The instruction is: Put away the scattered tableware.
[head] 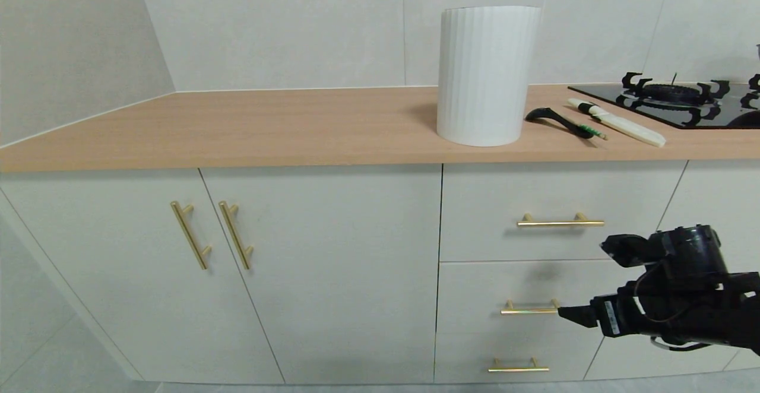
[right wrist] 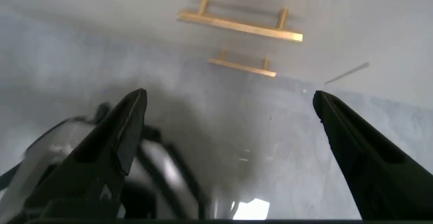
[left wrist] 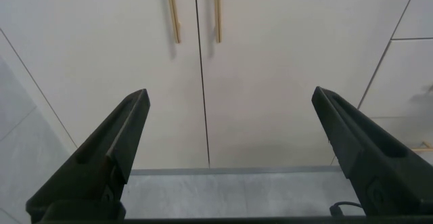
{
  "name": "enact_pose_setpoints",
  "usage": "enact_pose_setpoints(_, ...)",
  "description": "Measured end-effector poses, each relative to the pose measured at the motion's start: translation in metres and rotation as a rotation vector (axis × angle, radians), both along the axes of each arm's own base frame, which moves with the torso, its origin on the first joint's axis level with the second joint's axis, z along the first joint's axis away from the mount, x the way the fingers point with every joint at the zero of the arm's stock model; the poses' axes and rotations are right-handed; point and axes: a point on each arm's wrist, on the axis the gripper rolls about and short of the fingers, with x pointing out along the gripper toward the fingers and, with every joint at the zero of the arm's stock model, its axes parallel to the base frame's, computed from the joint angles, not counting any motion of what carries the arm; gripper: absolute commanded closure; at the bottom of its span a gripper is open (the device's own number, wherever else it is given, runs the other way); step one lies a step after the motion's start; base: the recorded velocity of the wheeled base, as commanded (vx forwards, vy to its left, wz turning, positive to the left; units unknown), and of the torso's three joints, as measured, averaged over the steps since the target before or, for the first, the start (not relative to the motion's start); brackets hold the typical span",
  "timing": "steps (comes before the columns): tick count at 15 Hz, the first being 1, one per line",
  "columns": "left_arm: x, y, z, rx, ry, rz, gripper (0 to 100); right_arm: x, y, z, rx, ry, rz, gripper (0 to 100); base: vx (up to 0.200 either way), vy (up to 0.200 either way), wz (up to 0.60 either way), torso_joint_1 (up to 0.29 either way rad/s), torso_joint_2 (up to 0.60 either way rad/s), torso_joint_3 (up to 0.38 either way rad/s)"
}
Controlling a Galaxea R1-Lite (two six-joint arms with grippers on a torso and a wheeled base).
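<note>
A pale wood countertop (head: 267,126) with a smooth, fine grain runs along a wall of large matt grey-white tiles (head: 285,25). On it stands a tall ribbed white container (head: 484,75), cylindrical and upright. Well to the container's right, a glossy black hob (head: 671,105) with dark pan supports is set into the same top. Between container and hob lie the scattered pieces. A black utensil (head: 558,121) with a curved head lies just beside the container's base; the small green piece at its near end is too small to identify. Just beyond it lies a long cream-white utensil (head: 620,123) with a dark band near its far end. Both lie flat and slanted on the wood. Below the container is a stack of flat off-white drawers (head: 558,209) with slim brass bar handles (head: 561,222). Left of that stack is a pair of plain doors (head: 237,274) with upright brass handles. The right arm (head: 683,307) hangs low in front of the drawers, well below the container and well apart from both utensils. The right gripper (right wrist: 229,99) has its dark wedge-shaped fingers spread wide with nothing between them, over grey floor (right wrist: 284,156). The left gripper (left wrist: 229,94) is likewise spread wide with nothing in it, facing the seam between the two doors.
</note>
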Motion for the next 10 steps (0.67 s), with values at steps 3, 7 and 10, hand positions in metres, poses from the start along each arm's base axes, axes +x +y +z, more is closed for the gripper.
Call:
enact_pose_setpoints(3,0.000,0.000,0.000,0.001,0.000,0.000,0,0.031,0.005,-0.033,-0.013,-0.041,-0.042,0,0.000,0.000,0.00,0.000,0.00,0.000)
enact_pose_setpoints(7,0.000,0.000,0.000,-0.001,0.000,0.001,0,0.054,0.016,-0.071,-0.056,-0.116,-0.111,0,0.000,0.000,0.00,0.000,0.00,0.000)
enact_pose_setpoints(10,0.000,0.000,0.000,-0.001,0.000,0.001,0,0.060,0.020,-0.092,-0.058,-0.078,-0.123,0,0.000,0.000,0.00,0.000,0.00,0.000)
